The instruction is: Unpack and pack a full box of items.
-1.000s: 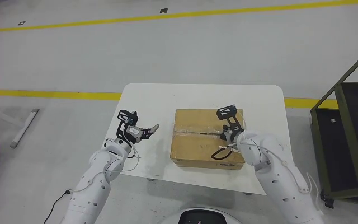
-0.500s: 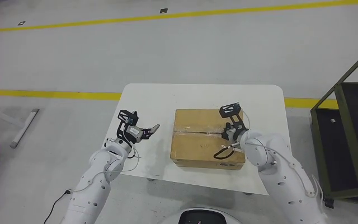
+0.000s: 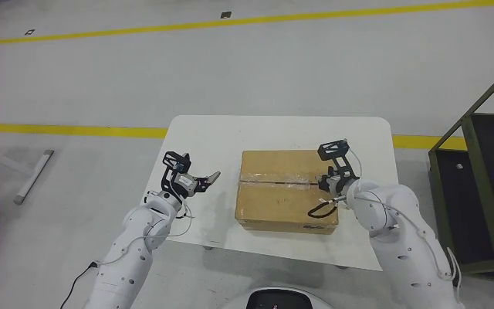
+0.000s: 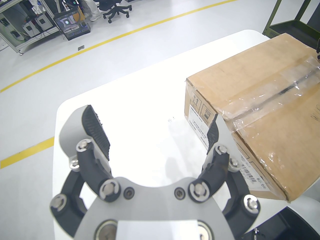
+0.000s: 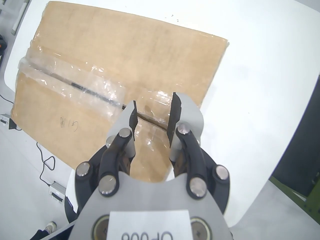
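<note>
Right gripper (image 5: 155, 99), jaws apart, straddles the cardboard box's (image 5: 130, 46) taped seam (image 5: 75, 86), likely to breach it; left gripper (image 4: 151, 114), jaws wide, hovers beside.

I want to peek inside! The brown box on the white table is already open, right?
Not open: the box on the white table is shut, with clear tape stuck across its top, as the right wrist view shows.

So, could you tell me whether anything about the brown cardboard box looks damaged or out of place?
The clear packing tape along the brown cardboard box's top seam is wrinkled and puckered, not flat, with a dark line along it. Nothing else stands out.
</note>
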You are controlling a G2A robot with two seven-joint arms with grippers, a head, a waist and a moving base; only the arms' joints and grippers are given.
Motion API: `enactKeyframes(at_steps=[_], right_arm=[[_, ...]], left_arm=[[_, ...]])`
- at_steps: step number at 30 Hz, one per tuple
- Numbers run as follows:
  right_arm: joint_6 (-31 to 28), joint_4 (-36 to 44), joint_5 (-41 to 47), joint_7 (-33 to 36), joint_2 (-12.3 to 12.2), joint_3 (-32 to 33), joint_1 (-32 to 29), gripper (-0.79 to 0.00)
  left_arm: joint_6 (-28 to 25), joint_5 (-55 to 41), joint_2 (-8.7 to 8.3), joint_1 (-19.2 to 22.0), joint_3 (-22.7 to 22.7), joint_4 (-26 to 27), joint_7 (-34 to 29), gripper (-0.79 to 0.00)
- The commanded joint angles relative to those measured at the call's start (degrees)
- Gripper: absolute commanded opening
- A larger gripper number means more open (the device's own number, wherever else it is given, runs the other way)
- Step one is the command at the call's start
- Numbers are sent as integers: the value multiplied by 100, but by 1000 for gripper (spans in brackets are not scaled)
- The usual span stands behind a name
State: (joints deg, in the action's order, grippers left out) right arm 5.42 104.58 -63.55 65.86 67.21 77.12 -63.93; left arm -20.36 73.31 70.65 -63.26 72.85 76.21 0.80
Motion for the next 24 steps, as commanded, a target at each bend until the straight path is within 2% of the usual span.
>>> enactKeyframes(at_steps=[1, 3, 13, 15, 17, 18, 20, 24], right_arm=[[17, 22, 0, 4, -14, 117, -40, -437], [36, 59, -7, 6, -31, 253, -76, -413], [99, 396, 70, -25, -103, 905, -235, -422], [111, 535, 251, -178, -99, 976, -245, -459], [-4, 689, 535, -588, -81, 951, -245, -576], [-107, 751, 716, -827, -65, 867, -238, -674], [-295, 692, 1127, -1232, -23, 624, -202, -785], [-755, 261, 1559, -2105, 87, -161, 51, -785]], left_arm=[[-14, -8, -1, 7, 1, -14, 3, 0], [-4, -5, -2, 15, 7, -32, 0, 0], [-20, -16, -9, 28, 35, -58, -4, 0], [-21, -19, -12, 29, 47, -62, 0, 0], [-16, -24, -15, 29, 66, -63, 4, 0], [-7, -33, -17, 26, 78, -62, 10, 0], [2, -48, -21, 16, 103, -55, 18, 0], [70, -91, -33, -43, 187, -8, 69, 0]])
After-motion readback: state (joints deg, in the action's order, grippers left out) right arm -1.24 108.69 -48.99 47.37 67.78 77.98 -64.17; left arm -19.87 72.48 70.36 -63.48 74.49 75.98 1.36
